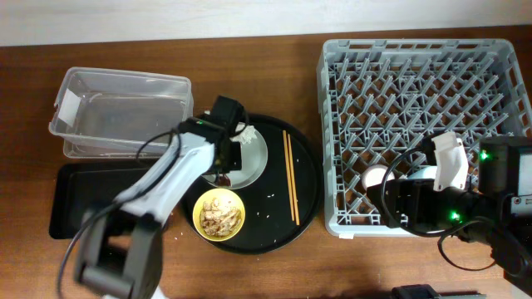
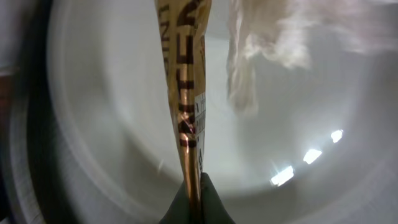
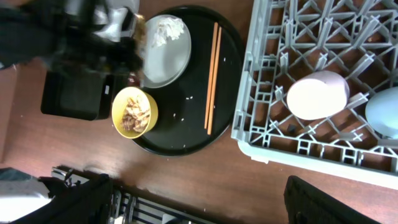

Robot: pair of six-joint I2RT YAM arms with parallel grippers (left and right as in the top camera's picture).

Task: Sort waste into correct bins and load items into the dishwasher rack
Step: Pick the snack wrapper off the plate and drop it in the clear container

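left wrist view: the left end effector is pinched nearly shut on one end of the wrapper. the strip runs straight ahead of the tips, above the plate. the napkin lies ahead and to the right of the tips, just beside the wrapper. cannot tell if the two touch.

overhead: this end effector is over the plate on the round tray. the bowl of scraps is close behind it, toward the arm base. the tub and black tray are off to its left, the tub close beside it.

right wrist view: the right end effector is spread wide and holds nothing. the pink cup and blue cup sit in the rack, ahead and to its right.

risks, judged:
- the grip is on the very end of a slick strip. a quick lift or swing could let it slide out, onto the bench or back onto the plate.
- the long free end trails ahead of the tips. if it snags the napkin, both would go to one bin, or the napkin would get dragged off the plate.
- the route leftward passes near the bowl. a low carry could sweep the strip through the scraps and scatter grains.
- at release, the strip may drape over a bin wall and not drop inside. it needs height and a central position first.
- picking the wrong bin for the wrapper would be a sorting error.
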